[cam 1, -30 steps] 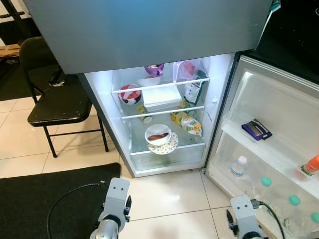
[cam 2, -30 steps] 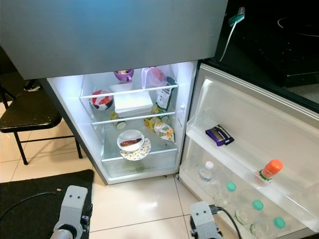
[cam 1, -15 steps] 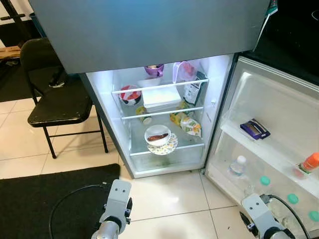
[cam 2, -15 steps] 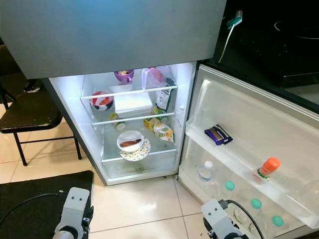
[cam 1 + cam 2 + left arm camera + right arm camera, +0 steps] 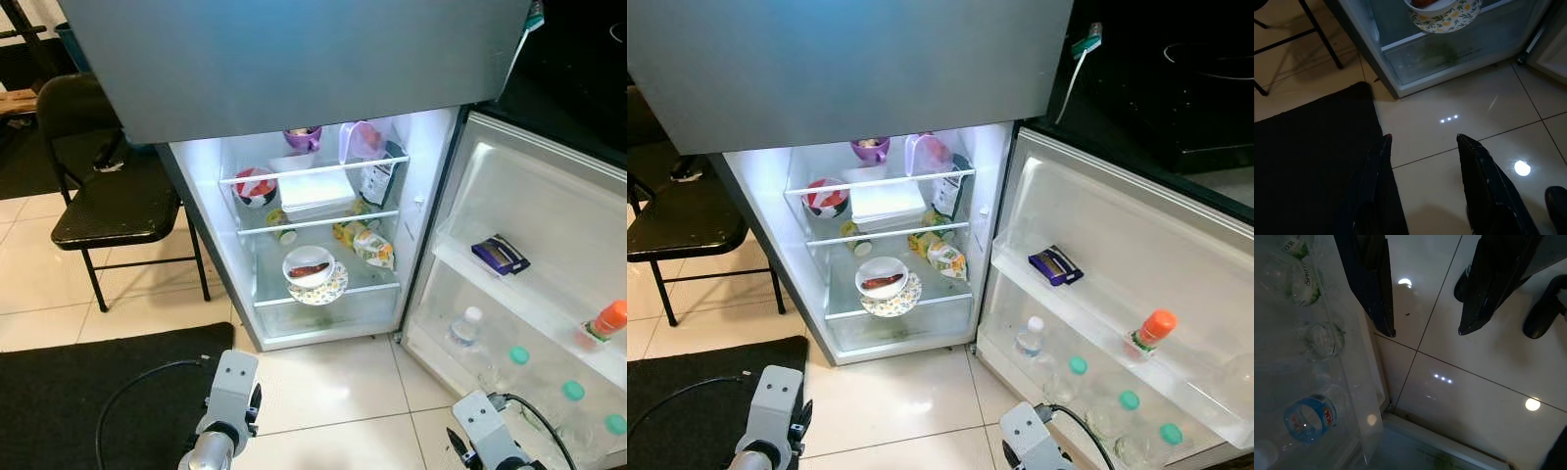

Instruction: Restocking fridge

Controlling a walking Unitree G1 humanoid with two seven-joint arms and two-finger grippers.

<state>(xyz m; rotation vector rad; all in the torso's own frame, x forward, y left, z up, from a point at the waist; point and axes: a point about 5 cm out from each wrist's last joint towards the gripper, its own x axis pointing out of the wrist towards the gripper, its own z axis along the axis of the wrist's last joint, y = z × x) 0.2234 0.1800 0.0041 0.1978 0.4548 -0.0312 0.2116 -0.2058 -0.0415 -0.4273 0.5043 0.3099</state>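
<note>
Now the fridge [image 5: 323,245] stands open, its door [image 5: 549,255] swung wide to the right with bottles in the lower rack. Both pincers hang low over bare tile: left pincer [image 5: 1422,139] spread and holding nothing beside the black mat [image 5: 88,392], right pincer [image 5: 1425,333] likewise spread, just by the door's bottom edge.

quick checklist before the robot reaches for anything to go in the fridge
1. Fridge door open: ok, swung wide to the robot's right, lit shelves exposed.
2. Left gripper free: ok, fingers apart over the floor tile, holding nothing.
3. Right gripper free: ok, open and empty, low beside the door's bottom bin.
4. Item to restock located: not ok, neither gripper holds one and none lies on the floor nearby.
5. Free shelf space: cannot tell for the top shelves, which look crowded; the lower shelf has bare glass around the flowered plate with its bowl.
6. Door bins: ok, room on the upper bin beside the purple packet and the orange-capped bottle.
</note>
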